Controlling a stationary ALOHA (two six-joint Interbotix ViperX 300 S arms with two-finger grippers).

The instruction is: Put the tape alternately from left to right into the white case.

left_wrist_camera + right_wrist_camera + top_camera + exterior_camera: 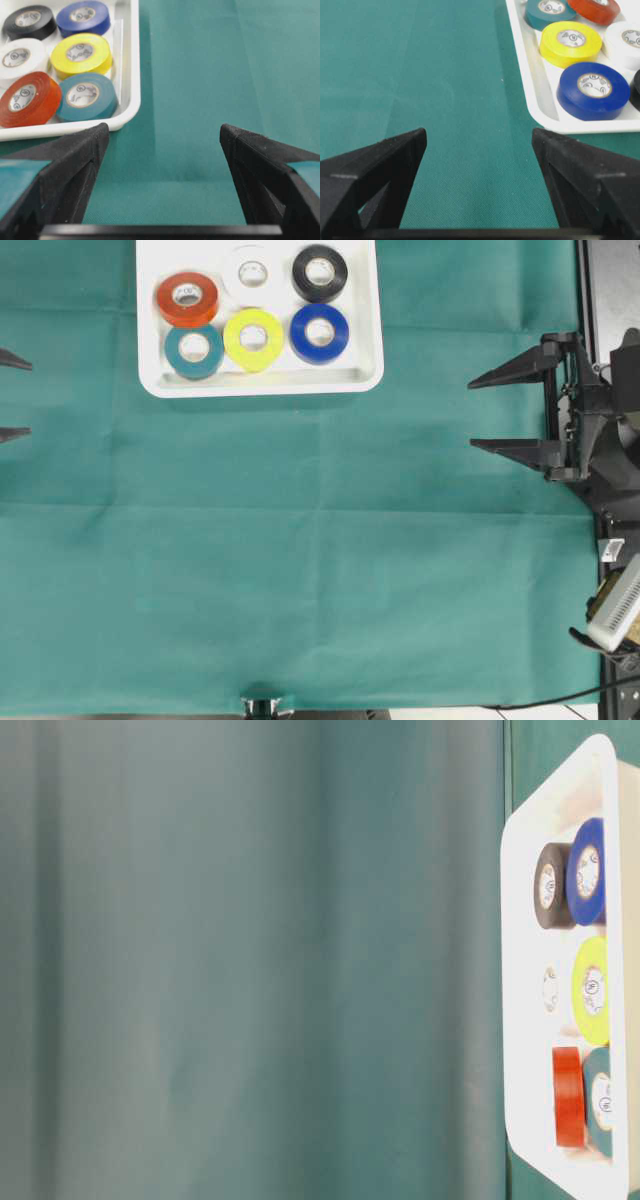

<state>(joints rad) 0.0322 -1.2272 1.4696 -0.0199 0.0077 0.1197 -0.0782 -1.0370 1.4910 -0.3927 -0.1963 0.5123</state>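
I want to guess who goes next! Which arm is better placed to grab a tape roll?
Right, barely: the open right gripper looks slightly nearer the white case than the open left gripper. But all six rolls already sit inside, so probably nothing needs grabbing.

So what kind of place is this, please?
Probably a robot lab bench, not a home. A green cloth covers the table, two black grippers, left and right, wait open at its sides, and a white case holds six tape rolls.
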